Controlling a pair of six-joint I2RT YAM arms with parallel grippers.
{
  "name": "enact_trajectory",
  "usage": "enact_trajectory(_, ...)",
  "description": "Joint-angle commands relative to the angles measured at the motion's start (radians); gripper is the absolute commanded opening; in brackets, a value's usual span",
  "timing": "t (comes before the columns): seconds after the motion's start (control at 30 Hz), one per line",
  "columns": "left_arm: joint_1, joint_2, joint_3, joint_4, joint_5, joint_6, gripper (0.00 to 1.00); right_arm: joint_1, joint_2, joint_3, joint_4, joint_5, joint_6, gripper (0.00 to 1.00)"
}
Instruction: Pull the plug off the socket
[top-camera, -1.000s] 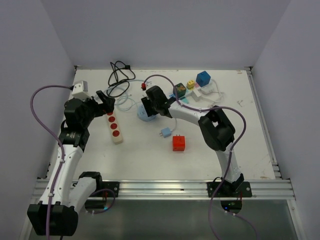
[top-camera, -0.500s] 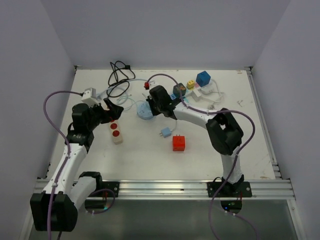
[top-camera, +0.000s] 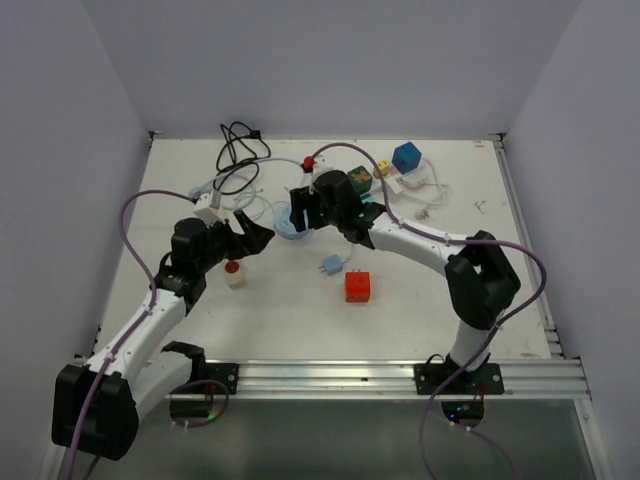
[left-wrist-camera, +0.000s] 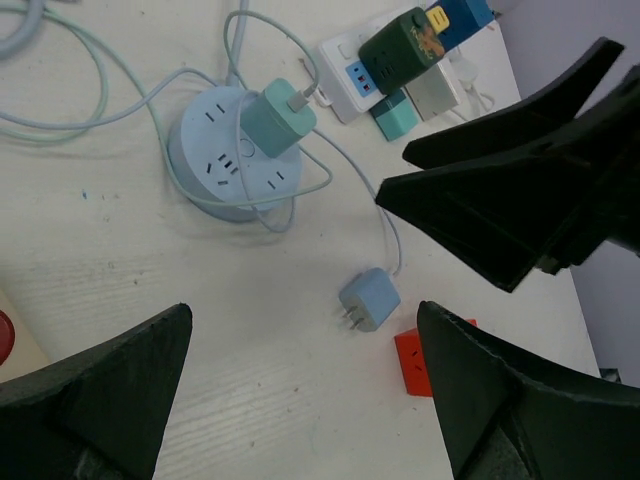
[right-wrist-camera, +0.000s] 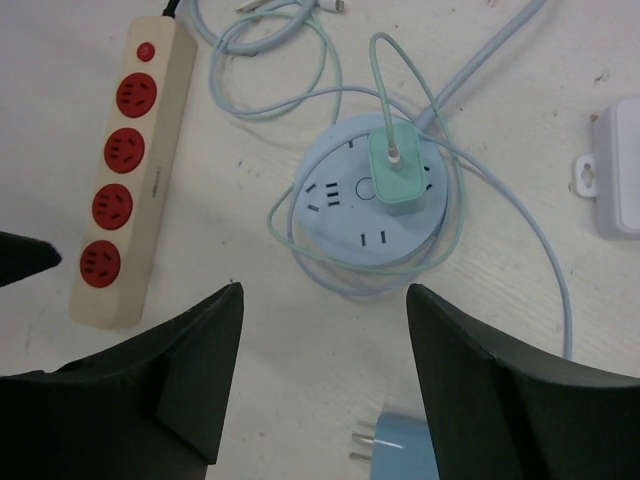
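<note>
- Right gripper (right-wrist-camera: 324, 290) hangs over the mint plug (right-wrist-camera: 398, 172), its fingers spread apart with nothing between them.
- That plug sits fully seated in the round blue socket (right-wrist-camera: 340, 215), and its cable is looped around the socket's body.
- Left gripper (left-wrist-camera: 302, 310) is spread wide and empty, near the socket and close to the red-outlet power strip (right-wrist-camera: 125, 210).
- As I judge it, nothing is done yet: gripping the plug, steadying the socket and pulling upward all remain.
</note>
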Motion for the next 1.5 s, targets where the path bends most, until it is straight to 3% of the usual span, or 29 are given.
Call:
enact_trajectory(0.0,-0.004,-0.059,0.018,0.025,-0.048,0.031,0.98,0.003,0.107,0.11,-0.034,0.019,-0.062,0.71)
enact_trajectory(0.23,-0.004,-0.082,0.061,-0.058,-0.074,0.078,0.98,0.003,0.322,0.389,-0.145,0.096,-0.122,0.7)
enact_trajectory(0.4,-0.004,-0.097,0.062,-0.073,-0.08,0.091,0.98,0.006,0.407,0.456,-0.186,0.174,-0.151,0.66)
enact_trajectory(0.6,-0.004,-0.091,0.062,-0.064,-0.07,0.091,0.98,0.006,0.448,0.474,-0.182,0.165,-0.153,0.57)
enact_trajectory(0.77,-0.004,-0.074,0.047,-0.046,-0.063,0.091,0.98,0.006,0.465,0.509,-0.209,0.157,-0.153,0.31)
enact_trajectory(0.8,-0.004,-0.073,0.039,-0.043,-0.063,0.088,0.98,0.007,0.454,0.509,-0.215,0.157,-0.15,0.17)
enact_trajectory(0.87,-0.004,-0.065,0.026,-0.027,-0.051,0.083,0.98,0.009,0.425,0.494,-0.217,0.159,-0.147,0.0)
enact_trajectory(1.1,-0.005,0.013,-0.044,0.1,0.002,0.008,0.99,0.007,0.162,0.266,-0.127,0.085,-0.038,0.0)
enact_trajectory(1.23,-0.004,0.064,-0.019,0.085,-0.01,0.012,0.99,0.009,0.001,0.108,0.0,-0.007,0.074,0.0)
enact_trajectory(1.47,-0.004,0.089,-0.011,0.152,0.035,-0.026,1.0,0.059,-0.118,-0.058,0.162,-0.018,0.184,0.0)
